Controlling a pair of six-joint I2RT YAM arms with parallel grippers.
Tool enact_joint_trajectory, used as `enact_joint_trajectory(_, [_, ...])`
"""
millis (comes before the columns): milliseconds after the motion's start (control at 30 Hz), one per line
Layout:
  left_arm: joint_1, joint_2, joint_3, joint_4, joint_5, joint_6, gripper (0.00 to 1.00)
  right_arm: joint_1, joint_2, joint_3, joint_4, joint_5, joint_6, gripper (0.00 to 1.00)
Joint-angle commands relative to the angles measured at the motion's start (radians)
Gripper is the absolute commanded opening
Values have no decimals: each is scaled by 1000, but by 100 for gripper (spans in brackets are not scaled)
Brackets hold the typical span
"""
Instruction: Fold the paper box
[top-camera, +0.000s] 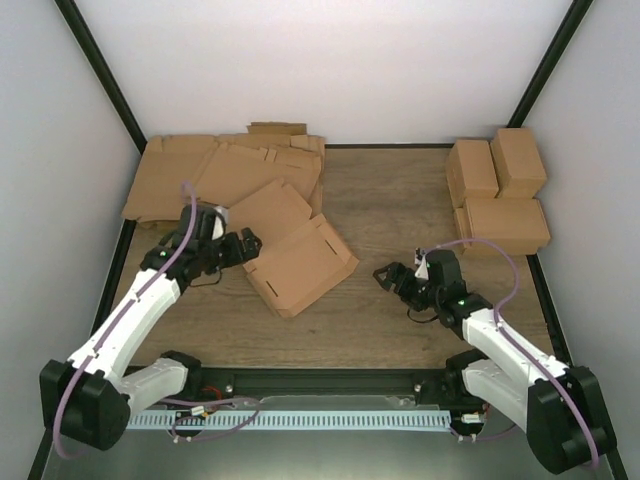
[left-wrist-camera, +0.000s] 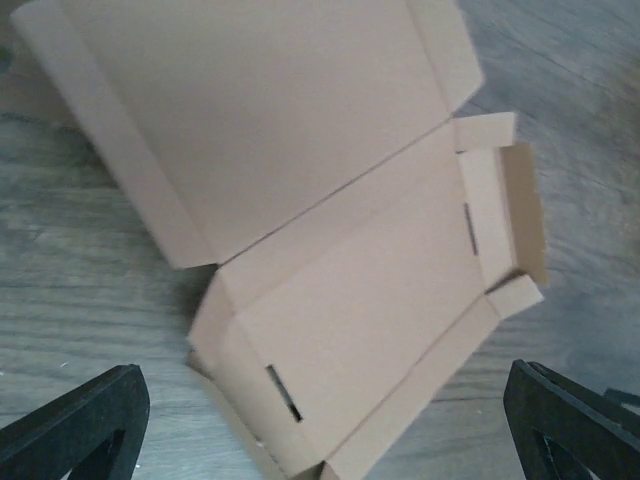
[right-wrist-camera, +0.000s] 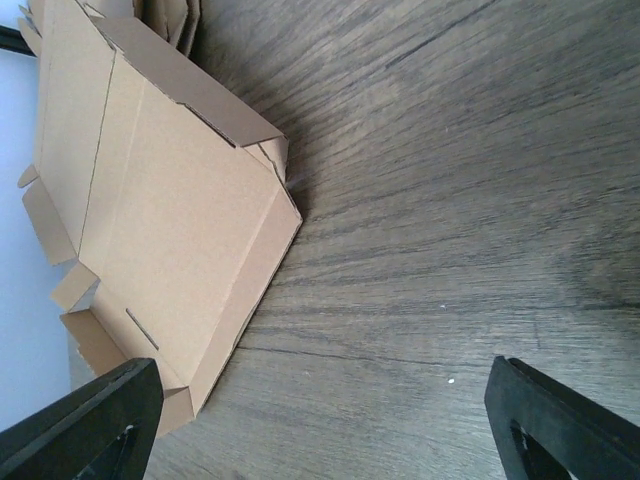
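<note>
- Paper box (top-camera: 298, 255) is lying opened out on the desk (top-camera: 400, 210), left of centre. Lid panel is spreading toward the back, and the tray part w/ low side walls is partly standing. We're reading it as thin cardboard: light, stiff across panels, bending easily at creases, prob. skating on the wood if pushed sideways.
- Agreed. How are the hands looking?
- Left hand (top-camera: 247, 243) is hanging just beside the box's left edge, fingers (left-wrist-camera: 85, 425) standing wide, gripping nothing. Right hand (top-camera: 392, 275) is sitting well apart on the right, also wide & empty.
- Where are we taking hold?
- We're favouring a flap or wall edge near a crease, pinching the thin edge, not mid-panel. We're wanting the other hand pressing the base down.
- Room?
- Bare wood is showing between box & right hand, enough for swinging the lid, we're judging. Lid end is lying against, maybe over, the flat sheets (top-camera: 200, 170) at back-left. Finished boxes (top-camera: 497, 190) are sitting back-right, well apart.
</note>
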Motion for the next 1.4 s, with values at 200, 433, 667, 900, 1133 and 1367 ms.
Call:
enact_joint_trajectory(200, [284,6,-339,380,317,-37,86,13,70,37,35,-97,-40,92])
enact_joint_trajectory(433, [320,141,-309,518,412,-51,68,13,20,-45,105,-181,-54,92])
enact_joint_trajectory(667, [325,248,-274,595,437,-72,47,14,14,-83,139,-204,-47,91])
enact_joint_trajectory(900, [325,354,-238,647,473,-79,10,14,32,-86,167,-232,-47,91])
enact_joint_trajectory(1133, [324,167,-313,649,464,-194,4,70,75,-113,295,-247,53,90])
enact_joint_trajectory(1367, [317,-134,-451,717,481,-502,4,179,191,-40,410,-183,151,90])
